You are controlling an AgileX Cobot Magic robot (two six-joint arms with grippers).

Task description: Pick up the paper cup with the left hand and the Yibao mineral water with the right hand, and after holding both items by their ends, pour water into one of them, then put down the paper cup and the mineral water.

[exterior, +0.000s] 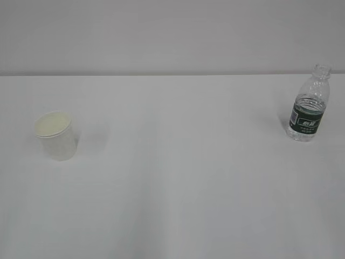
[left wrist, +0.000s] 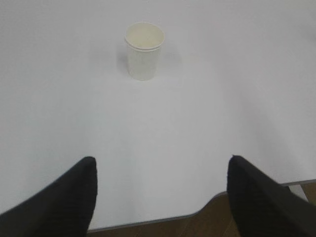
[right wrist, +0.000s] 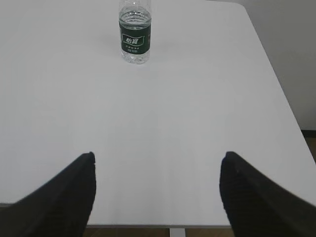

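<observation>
The white paper cup [exterior: 55, 135] stands upright at the table's left, cream inside showing; the left wrist view has the cup [left wrist: 143, 50] far ahead. The Yibao mineral water [exterior: 309, 105], a clear ribbed bottle with a dark green label and no cap on its neck, stands upright at the far right; in the right wrist view the bottle [right wrist: 135, 35] is far ahead, its top cut off. My left gripper [left wrist: 162, 160] is open and empty over the near table edge. My right gripper [right wrist: 156, 157] is likewise open and empty. Neither gripper appears in the exterior view.
The white table [exterior: 178, 178] stretches between cup and bottle. Its near edge [left wrist: 148, 223] runs under the left fingers, with wooden floor below. The table's right edge [right wrist: 276, 84] slants beside the bottle's side, and a grey wall stands behind the table.
</observation>
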